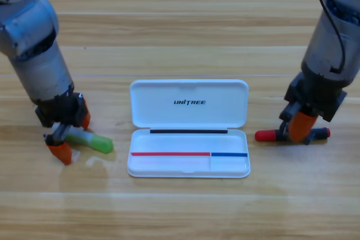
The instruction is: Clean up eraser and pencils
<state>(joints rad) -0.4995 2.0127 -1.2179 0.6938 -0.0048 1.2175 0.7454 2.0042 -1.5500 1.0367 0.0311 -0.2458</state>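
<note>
The light-green highlighter (95,142) lies on the table left of the white case, its pale end under my left gripper (72,134). That gripper is open, with one orange jaw on the far side of the pale end and one on the near side. The marker (266,135), with a red cap and a black barrel, lies flat to the right of the case. My right gripper (295,130) points down onto the middle of the marker and covers it there. The eraser is not in view.
The white case (169,165) lies open in the middle of the table, with its lid folded back toward the arms and its tray toward the front. Bare wooden table surrounds it.
</note>
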